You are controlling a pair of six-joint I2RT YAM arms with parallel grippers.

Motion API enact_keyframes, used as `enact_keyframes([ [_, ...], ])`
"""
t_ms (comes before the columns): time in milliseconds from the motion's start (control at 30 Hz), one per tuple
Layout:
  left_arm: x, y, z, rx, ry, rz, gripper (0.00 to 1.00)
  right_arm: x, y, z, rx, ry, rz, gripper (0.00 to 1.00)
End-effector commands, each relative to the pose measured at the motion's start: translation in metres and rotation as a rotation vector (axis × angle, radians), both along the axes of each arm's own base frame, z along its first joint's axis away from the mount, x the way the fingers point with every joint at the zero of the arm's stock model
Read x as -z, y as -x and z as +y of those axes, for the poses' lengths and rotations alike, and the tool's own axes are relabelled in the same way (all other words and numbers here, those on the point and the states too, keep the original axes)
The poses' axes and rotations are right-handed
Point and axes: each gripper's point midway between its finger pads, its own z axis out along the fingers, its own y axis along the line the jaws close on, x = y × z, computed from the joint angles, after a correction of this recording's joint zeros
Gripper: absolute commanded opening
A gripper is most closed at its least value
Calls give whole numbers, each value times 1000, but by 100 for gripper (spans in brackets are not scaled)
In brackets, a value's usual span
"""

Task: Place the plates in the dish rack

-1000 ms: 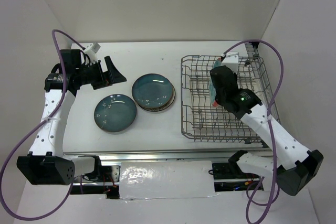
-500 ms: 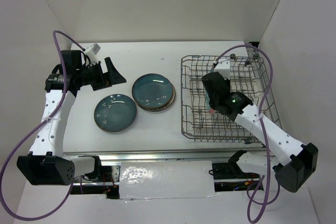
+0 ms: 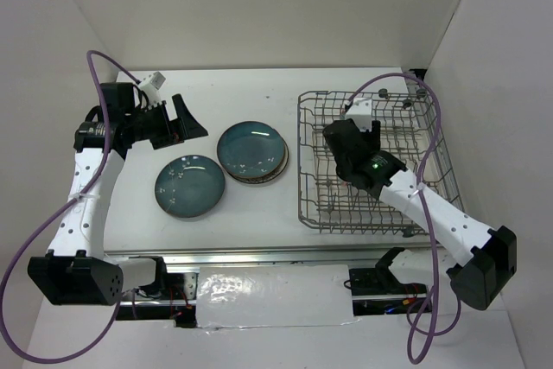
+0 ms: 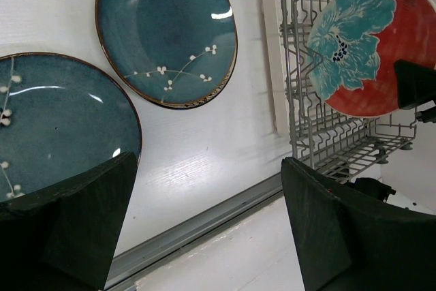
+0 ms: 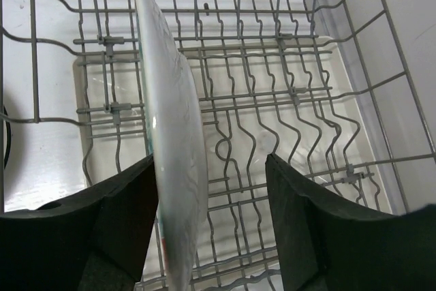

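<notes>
White desk (image 3: 259,213), grey wire dish rack (image 3: 301,170). Red glazed plate (image 4: 381,66) upright on edge inside, against one finger (image 5: 129,209) of your right end effector (image 5: 208,161), spread wide. Your left end effector (image 4: 208,161) wide too.
</notes>
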Motion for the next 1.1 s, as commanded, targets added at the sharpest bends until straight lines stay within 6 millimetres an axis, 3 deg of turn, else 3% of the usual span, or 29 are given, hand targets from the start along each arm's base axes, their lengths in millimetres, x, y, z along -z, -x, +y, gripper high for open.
enact_keyframes([
  [0, -8, 4, -3, 29, -4, -51, 99, -34, -10, 3, 41, -69, -121, 69],
  [100, -2, 3, -5, 34, 7, -34, 99, -41, -11, 2, 45, -63, -128, 71],
  [133, -2, 2, -6, 36, 15, -33, 99, -42, -11, 1, 49, -62, -131, 78],
  [300, 8, -8, -8, 26, 28, 3, 99, -60, -10, 0, 40, -91, -156, 80],
  [367, 17, -14, -15, 30, 17, 30, 99, -69, -8, 1, 33, -105, -166, 88],
  [567, 70, -54, -30, 2, -52, 216, 99, -120, 2, -3, -7, -178, -230, 96],
  [767, 120, -101, -17, -117, -143, 330, 99, -150, 19, -2, -87, -273, -242, 97],
  [833, 131, -113, -13, -135, -148, 342, 99, -149, 24, 2, -121, -293, -223, 96],
  [900, 156, -131, -18, -109, -135, 369, 98, -150, 29, 2, -133, -325, -223, 96],
  [1067, 173, -155, -28, -43, -111, 350, 92, -145, 37, 1, -144, -352, -215, 96],
])
